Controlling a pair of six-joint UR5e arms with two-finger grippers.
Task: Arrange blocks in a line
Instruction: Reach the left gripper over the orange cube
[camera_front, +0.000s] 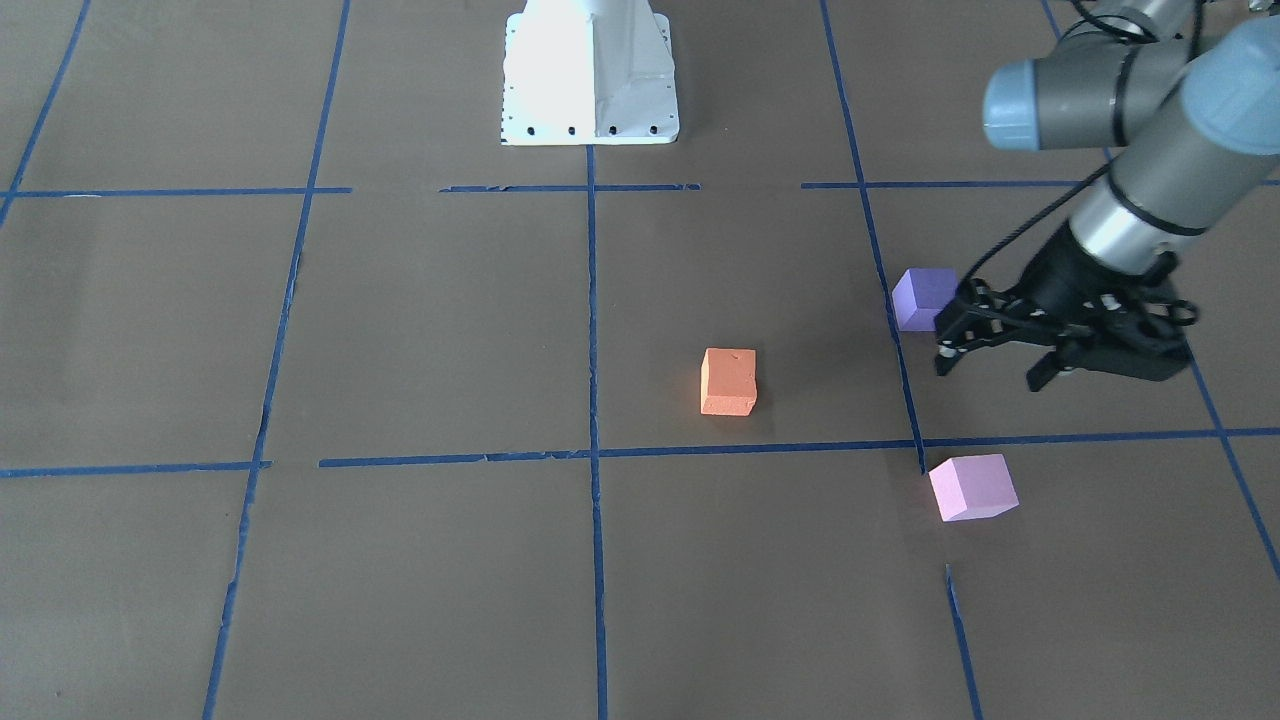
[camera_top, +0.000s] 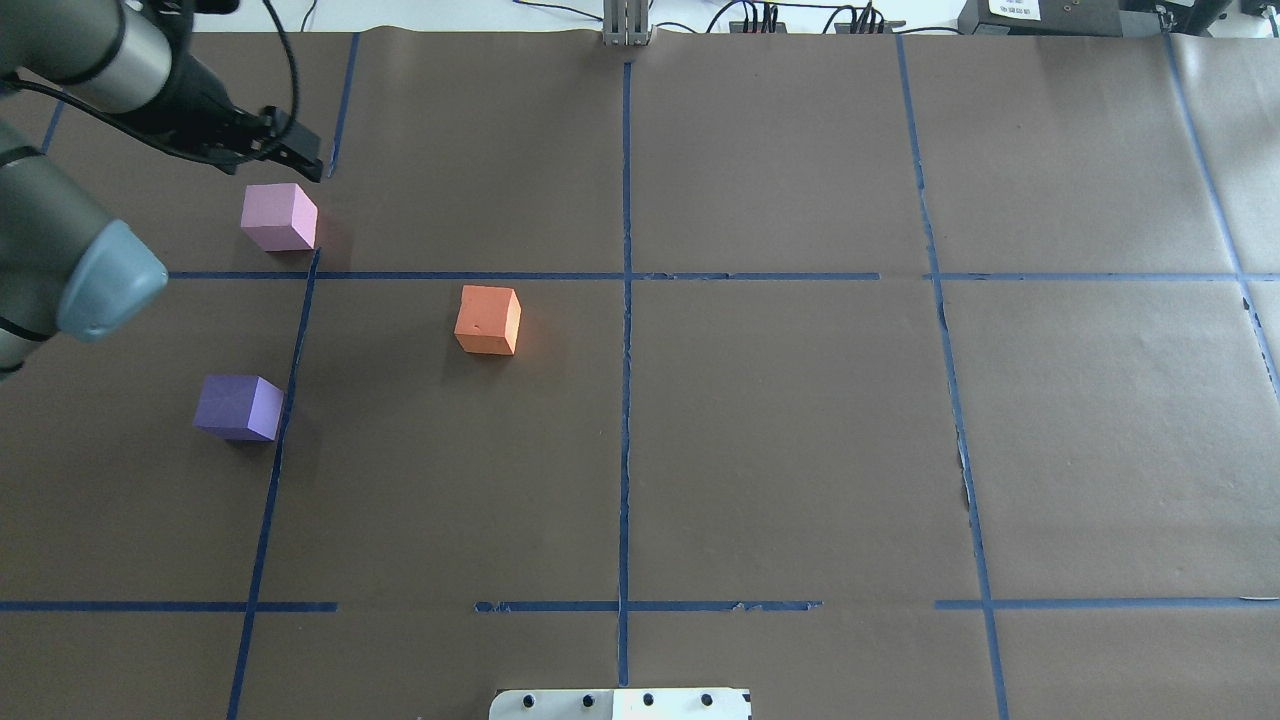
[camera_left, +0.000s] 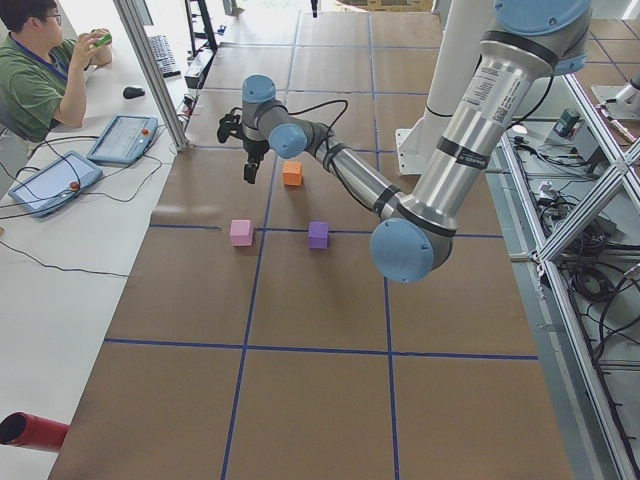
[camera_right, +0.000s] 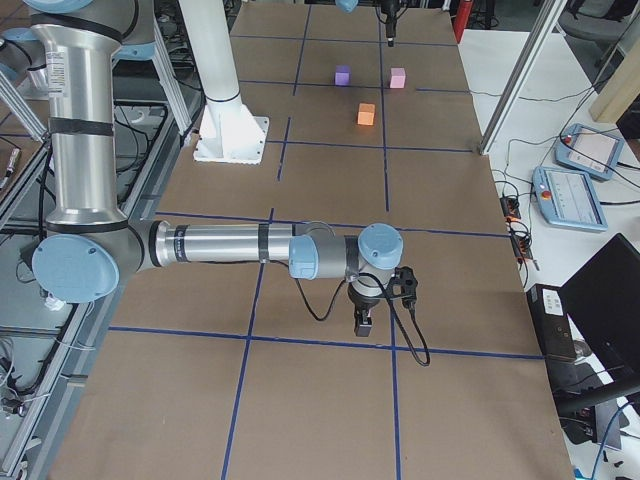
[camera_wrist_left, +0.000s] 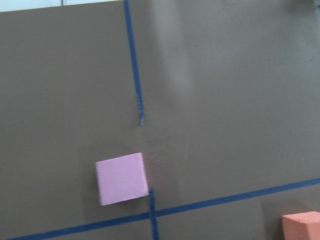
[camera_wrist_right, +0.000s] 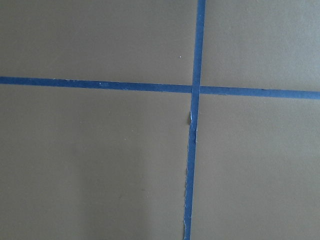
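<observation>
Table (camera_top: 800, 450) under blue tape grid (camera_top: 624, 450)

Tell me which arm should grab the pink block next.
Left. The left end effector, open, hovers near the pink block, which also shows in its wrist view. The right end effector is far from it.

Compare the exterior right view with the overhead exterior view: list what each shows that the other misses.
Only exterior right: the right arm, with the right gripper pointing down, and two tablets. Only overhead: the left arm's links, nearly all cut off in the other view. Both: the orange block, purple block and pink block, with the left gripper near the pink one.
</observation>
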